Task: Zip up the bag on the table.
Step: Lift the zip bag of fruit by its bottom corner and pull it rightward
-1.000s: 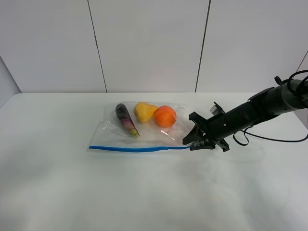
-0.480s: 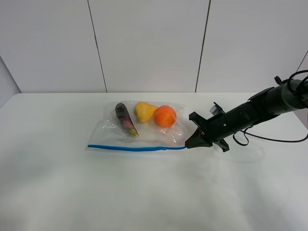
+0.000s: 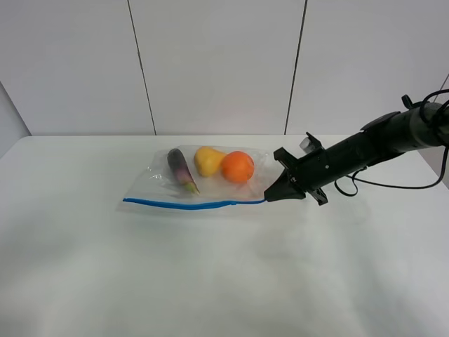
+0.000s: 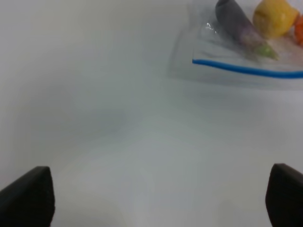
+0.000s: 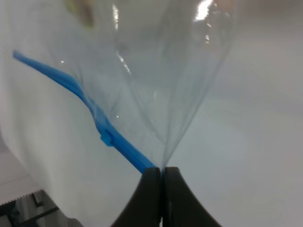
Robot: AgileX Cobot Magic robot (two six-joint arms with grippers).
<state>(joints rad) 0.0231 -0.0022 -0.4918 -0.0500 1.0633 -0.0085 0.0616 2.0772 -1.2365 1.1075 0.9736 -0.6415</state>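
The bag (image 3: 203, 186) is lying on the table (image 3: 210, 288), with eggplant (image 3: 181, 169), pear (image 3: 205, 159) and orange (image 3: 238, 166) sitting behind its blue zipper strip (image 3: 193, 204). The right gripper (image 3: 270, 196) is pinching the bag's right-hand corner at the strip's end — jaws pressed together on plastic. The left gripper (image 4: 157, 191) is hovering well apart from the bag — fingers spread, holding nothing.

Your right gripper (image 3: 270, 196) is pinched closed on the end of the bag (image 3: 158, 188), right where the blue zipper strip (image 3: 193, 205) runs out. The bag lies on the table (image 3: 224, 281) toward its far edge, with the eggplant (image 3: 179, 168), pear (image 3: 205, 160) and orange (image 3: 238, 166) lined up inside.
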